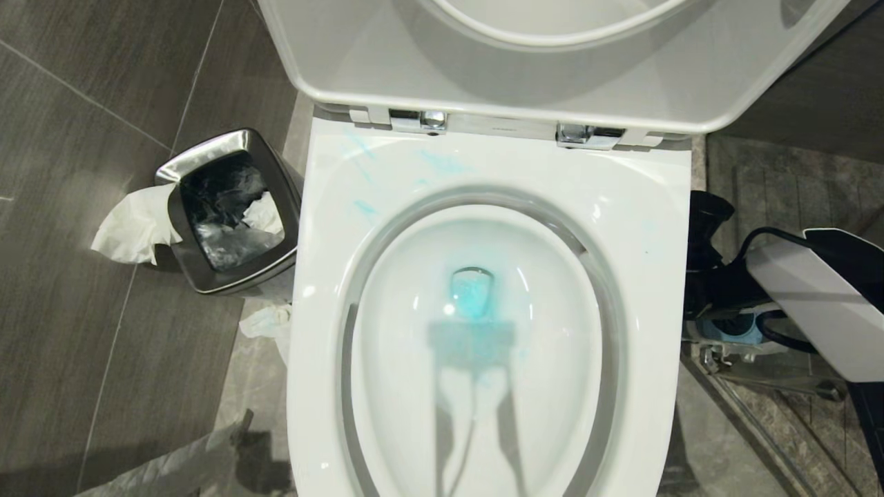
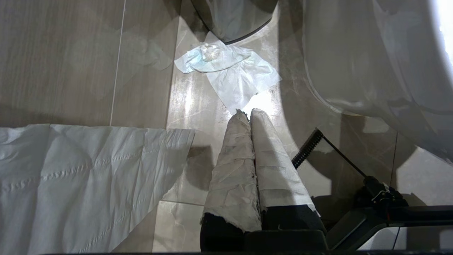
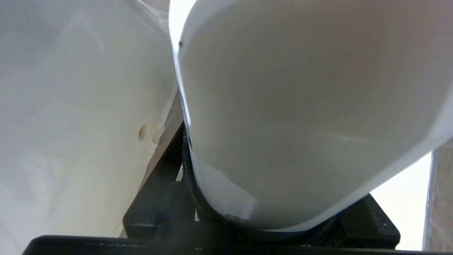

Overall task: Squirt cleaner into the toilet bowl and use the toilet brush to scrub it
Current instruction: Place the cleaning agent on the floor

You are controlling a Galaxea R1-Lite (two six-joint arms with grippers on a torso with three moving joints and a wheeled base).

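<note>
Open toilet bowl [image 1: 642, 228], reachable from straight above.

Its raised lid [image 1: 552, 76] blocks the 12 o'clock edge. At 9 to 10 o'clock a steel bin [image 1: 231, 207] stands just beside the rim, with tissue [image 1: 135, 228] draped over its side and a second tissue [image 1: 266, 321] on the floor [image 1: 83, 345]. At 3 o'clock, a robot arm [image 1: 815, 304] and black cables [image 1: 711, 276] crowd the narrow gap.

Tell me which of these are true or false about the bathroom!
1. The water in the glossy white ceramic toilet bowl is tinted turquoise-blue. True.
2. The big white toilet lid is shut over the bowl. False: it stands raised.
3. The small square steel bin sits to the robot's left of the toilet. True.
4. The bin is empty. False: crumpled white tissue hangs over its edge.
5. The left tool, its fingers wrapped in white, is wide open. False: it is shut.
</note>
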